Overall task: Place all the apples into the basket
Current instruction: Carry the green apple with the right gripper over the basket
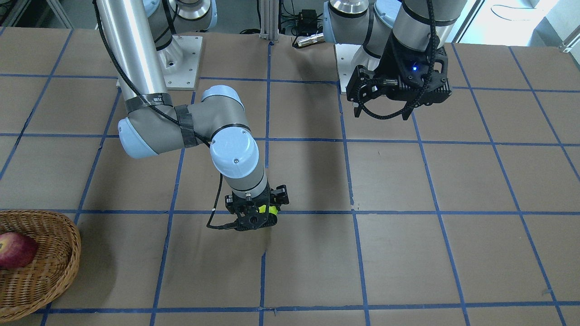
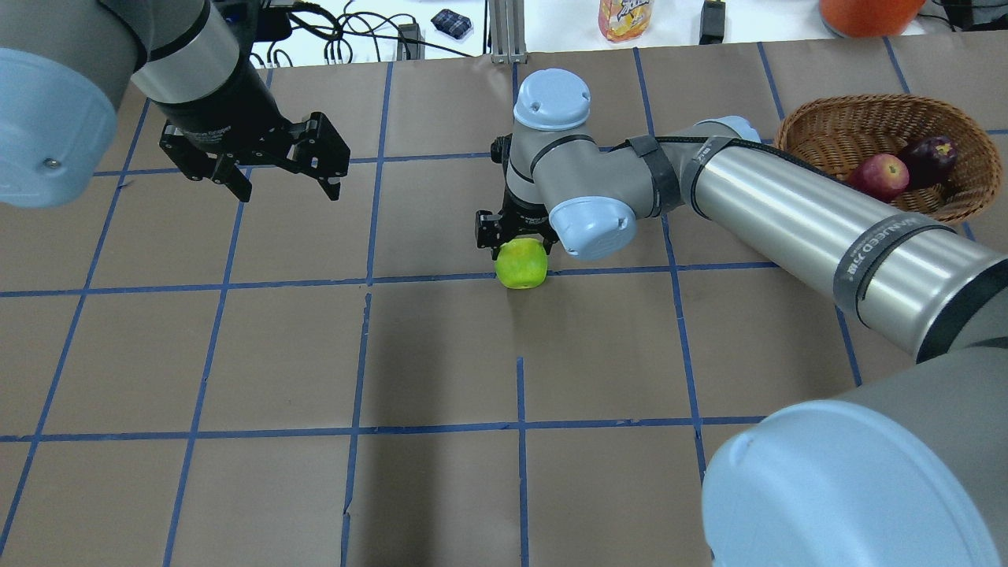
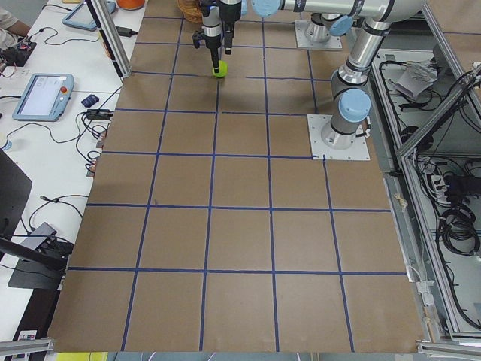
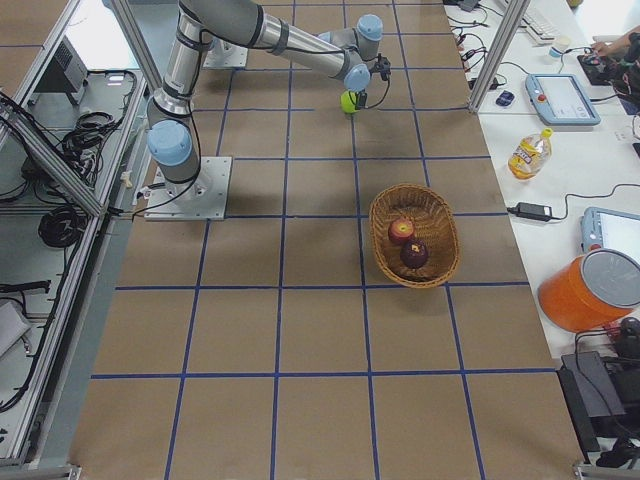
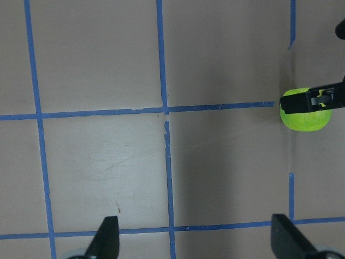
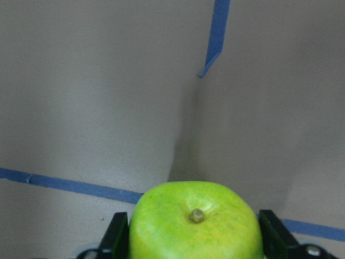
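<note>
White lettering on black band [image 2: 882, 250] round right arm [image 2: 776, 201]: too blurred to read surely. Orange label on bottle [image 2: 624, 17]: cropped, illegible. No other readable text.

The tabletop [image 2: 441, 354] wears brown paper, ruled into squares by blue tape [image 2: 354, 435]. In the overhead view, black cables [image 2: 346, 35] tangle beyond its far edge at 11 o'clock.

In the exterior right view, a bottle of orange drink [image 4: 527, 153] sits on the white bench at 2 o'clock. A blue-edged tablet [image 4: 565, 98] lies at 1 o'clock from the bottle and a black power brick [image 4: 532, 211] at 6 o'clock from it. An orange bucket [image 4: 585, 290] with a grey lid stands at 5 o'clock from the brick.
</note>
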Tool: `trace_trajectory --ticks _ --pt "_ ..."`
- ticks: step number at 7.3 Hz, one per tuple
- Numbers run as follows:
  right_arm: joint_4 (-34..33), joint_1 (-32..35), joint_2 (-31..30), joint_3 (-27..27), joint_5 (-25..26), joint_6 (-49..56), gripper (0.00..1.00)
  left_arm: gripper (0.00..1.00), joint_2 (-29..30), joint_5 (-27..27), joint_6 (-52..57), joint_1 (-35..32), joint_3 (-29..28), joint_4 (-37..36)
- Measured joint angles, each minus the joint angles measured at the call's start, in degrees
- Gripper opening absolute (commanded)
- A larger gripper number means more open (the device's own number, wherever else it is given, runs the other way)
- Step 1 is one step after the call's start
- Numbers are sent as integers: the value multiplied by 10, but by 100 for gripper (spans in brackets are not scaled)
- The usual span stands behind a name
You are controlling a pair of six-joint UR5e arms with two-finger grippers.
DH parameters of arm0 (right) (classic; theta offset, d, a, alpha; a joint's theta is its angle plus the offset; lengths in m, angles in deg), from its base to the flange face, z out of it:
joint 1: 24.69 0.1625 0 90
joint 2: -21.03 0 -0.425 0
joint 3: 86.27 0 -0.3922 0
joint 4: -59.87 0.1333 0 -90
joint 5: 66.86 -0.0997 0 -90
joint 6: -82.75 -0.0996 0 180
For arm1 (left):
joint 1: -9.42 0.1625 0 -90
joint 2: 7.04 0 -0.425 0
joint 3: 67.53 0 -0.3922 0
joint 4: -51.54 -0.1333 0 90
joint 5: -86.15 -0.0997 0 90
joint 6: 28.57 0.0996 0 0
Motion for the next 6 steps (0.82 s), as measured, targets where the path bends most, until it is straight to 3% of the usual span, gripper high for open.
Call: trace_trajectory --ticks 2,4,6 --pt "25 -36 -28 -21 5 1 0 100 0 0 0 0 0 0" --pt "119 -123 -51 -77 7 17 0 100 0 0 0 0 1 -3" --pt "197 -220 -57 -122 42 91 0 100 0 0 0 0 2 -5"
